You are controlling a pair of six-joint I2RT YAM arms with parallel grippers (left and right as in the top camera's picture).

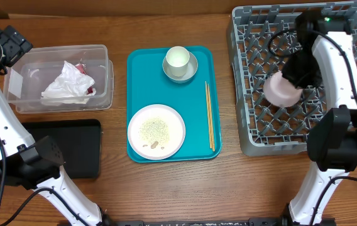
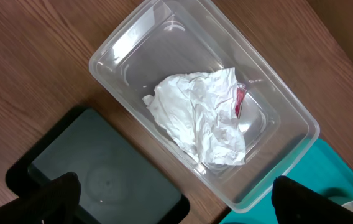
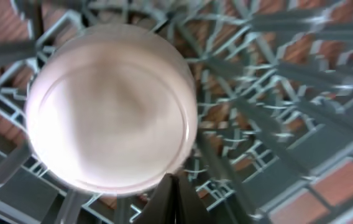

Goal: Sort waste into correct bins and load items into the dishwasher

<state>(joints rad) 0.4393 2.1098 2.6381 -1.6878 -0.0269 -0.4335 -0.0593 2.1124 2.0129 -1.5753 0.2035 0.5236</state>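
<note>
A crumpled white napkin lies inside the clear tub. Beside the tub sits the black tray. My left gripper hangs open and empty above the tub. On the teal tray, a large plate carries rice grains, and a cup stands in a small bowl. My right gripper is shut on the rim of an upturned pale-pink bowl over the grey dish rack.
A teal serving tray lies mid-table with a pair of wooden chopsticks along its right side. Both arm bases stand at the front corners. Bare wooden tabletop runs along the front.
</note>
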